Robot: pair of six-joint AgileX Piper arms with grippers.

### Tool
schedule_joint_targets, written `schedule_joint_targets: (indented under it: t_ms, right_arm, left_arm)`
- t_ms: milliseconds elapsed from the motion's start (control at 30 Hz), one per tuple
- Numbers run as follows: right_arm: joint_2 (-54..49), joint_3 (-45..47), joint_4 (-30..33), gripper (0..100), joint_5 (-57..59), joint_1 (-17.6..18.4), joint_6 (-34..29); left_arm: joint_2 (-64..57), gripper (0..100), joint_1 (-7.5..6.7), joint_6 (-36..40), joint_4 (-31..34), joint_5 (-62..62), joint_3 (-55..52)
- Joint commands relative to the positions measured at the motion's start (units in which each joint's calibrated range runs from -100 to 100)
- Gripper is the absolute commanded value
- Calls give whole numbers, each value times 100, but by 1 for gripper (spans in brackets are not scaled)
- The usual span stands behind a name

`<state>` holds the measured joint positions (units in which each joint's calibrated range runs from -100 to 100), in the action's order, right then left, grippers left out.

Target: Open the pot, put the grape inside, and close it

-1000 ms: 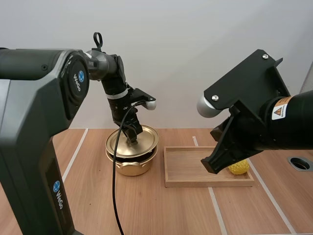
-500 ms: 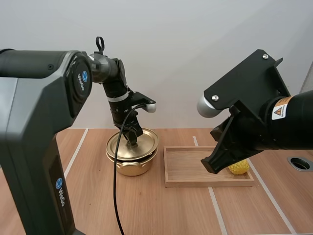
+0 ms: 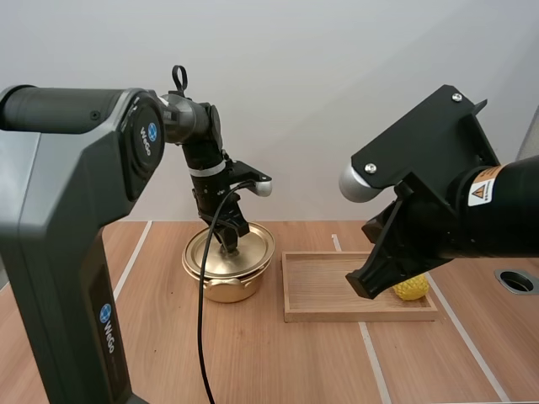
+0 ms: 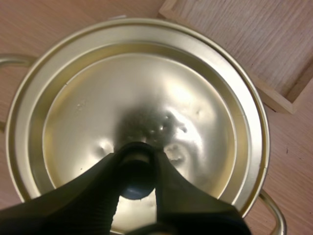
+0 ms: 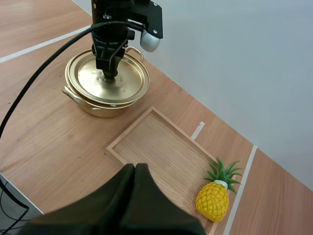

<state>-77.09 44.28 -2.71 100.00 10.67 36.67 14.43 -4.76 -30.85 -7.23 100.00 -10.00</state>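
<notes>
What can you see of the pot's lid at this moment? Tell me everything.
The lid is round and looks like shiny gold-coloured metal, with stepped concentric rings, a few small dents near the middle and a dark knob at its centre. It lies on the matching two-handled pot, beside the wooden tray. Whether it is fully seated cannot be told. The left claw pinches the knob from above.

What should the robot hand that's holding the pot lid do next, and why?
Probably open and let go of the knob. The left gripper is pinched on the knob of the lid, and the lid rests on the pot, so it need not be held any longer. The right gripper is shut on nothing above the tray.
</notes>
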Motion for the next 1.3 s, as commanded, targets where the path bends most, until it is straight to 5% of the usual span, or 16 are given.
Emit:
schedule_joint_targets:
  t_ms: [0, 1033, 1100, 1167, 1267]
  right_arm:
    - [-42, 18, -31, 0, 0, 20, 15]
    - [-42, 18, -142, 0, 0, 20, 15]
    - [-42, 18, -152, 0, 0, 20, 15]
    - [-42, 18, -164, 0, 0, 20, 15]
    - [-42, 18, -164, 0, 0, 20, 15]
  left_arm:
    - [175, 0, 15, 153, 453, -68, -38]
    - [175, 1, 15, 463, 855, -80, -24]
    - [175, 12, 15, 463, 855, -45, -24]
    - [175, 33, 15, 463, 835, -9, -24]
    - [101, 98, 15, 589, 808, -62, -24]
